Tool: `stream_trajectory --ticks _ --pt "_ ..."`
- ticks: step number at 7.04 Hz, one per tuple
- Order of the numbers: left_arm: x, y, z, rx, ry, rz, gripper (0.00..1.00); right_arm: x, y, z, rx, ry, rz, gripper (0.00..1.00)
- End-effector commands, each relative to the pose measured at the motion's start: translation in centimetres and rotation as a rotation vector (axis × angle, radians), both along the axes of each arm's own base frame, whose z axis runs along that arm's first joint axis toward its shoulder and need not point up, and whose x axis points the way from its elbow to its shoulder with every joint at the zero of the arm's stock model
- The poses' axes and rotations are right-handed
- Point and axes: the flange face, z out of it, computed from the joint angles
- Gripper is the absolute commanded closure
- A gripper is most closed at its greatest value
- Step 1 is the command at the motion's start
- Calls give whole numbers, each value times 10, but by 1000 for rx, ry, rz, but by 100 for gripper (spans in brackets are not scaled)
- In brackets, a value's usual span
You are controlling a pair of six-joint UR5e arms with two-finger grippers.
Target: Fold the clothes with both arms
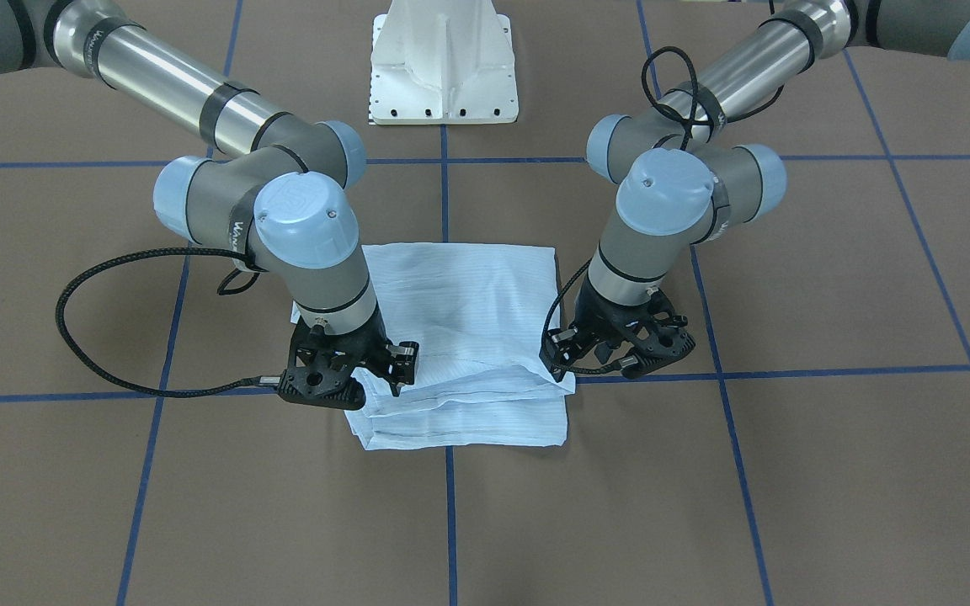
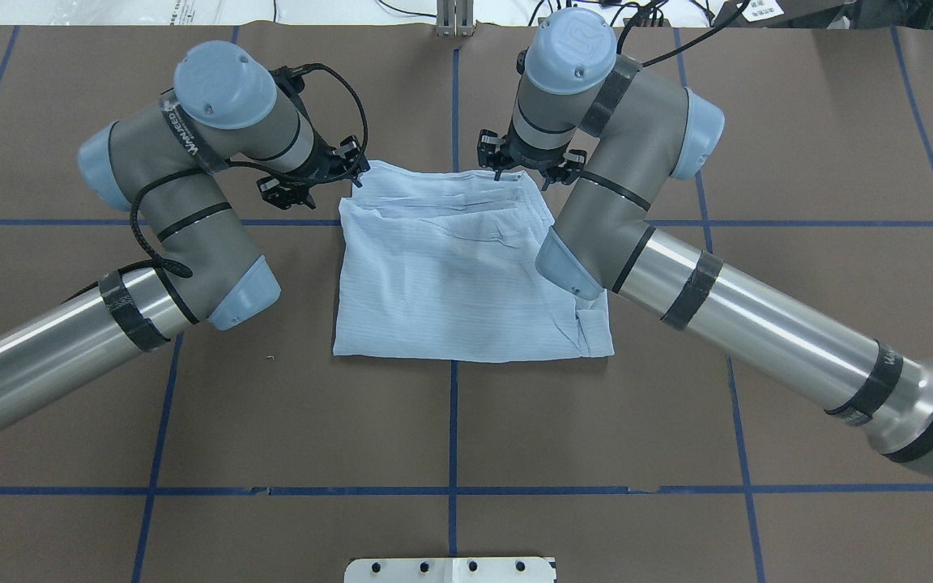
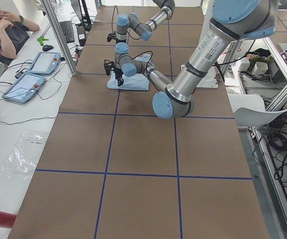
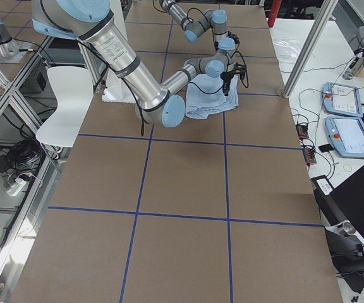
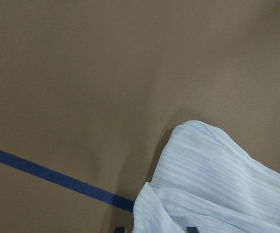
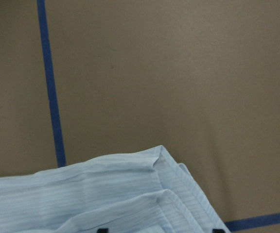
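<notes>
The shirt (image 2: 466, 300) is laid as a folded rectangle at the middle of the table (image 2: 701, 421). Its near hem is squared to the robot's side and uncovered, except where the right arm (image 2: 758, 324) hangs over the near right corner. At the far edge, where the layers are stacked thickest, the left gripper (image 2: 327, 176) and the right gripper (image 2: 527, 168) are held raised above the cloth, one at each corner (a matched hold is judged to be intended, so that the edge can be carried back evenly). In both wrist views the dark tips are seen apart with cloth lying between them, so the jaws are taken as parted, and no pinch is shown. Beyond the far edge and to both sides, bare table crossed by blue tape lines (image 2: 453, 421) is available for movement.
</notes>
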Motion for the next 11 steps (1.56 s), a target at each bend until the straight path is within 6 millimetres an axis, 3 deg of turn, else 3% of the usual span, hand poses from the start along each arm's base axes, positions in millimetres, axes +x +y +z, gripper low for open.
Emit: stream_trajectory --ticks 1,2,3,4,5,6,7,8,9,11 --pt "-50 -18 18 100 -47 32 1 54 -35 16 23 -6 -55 0" --pt "-94 -4 40 186 -73 75 1 101 -55 49 52 17 -83 0" --pt "-142 16 66 279 -108 139 0 150 -54 101 89 48 -130 0" --pt "-190 31 98 347 -164 184 0 210 -60 150 138 91 -179 0" --pt "-248 48 136 403 -209 253 0 286 -68 198 201 117 -246 0" --pt "-312 57 175 451 -247 316 0 352 -59 257 246 139 -327 0" --pt "-375 75 226 488 -281 392 0 405 -44 303 296 178 -393 0" --pt "-421 93 273 520 -311 471 0 439 -15 350 316 146 -466 0" --pt "-443 110 309 464 -321 465 0 465 7 366 325 118 -457 0" --pt "-485 99 349 400 -341 358 0 477 22 386 291 130 -444 0"
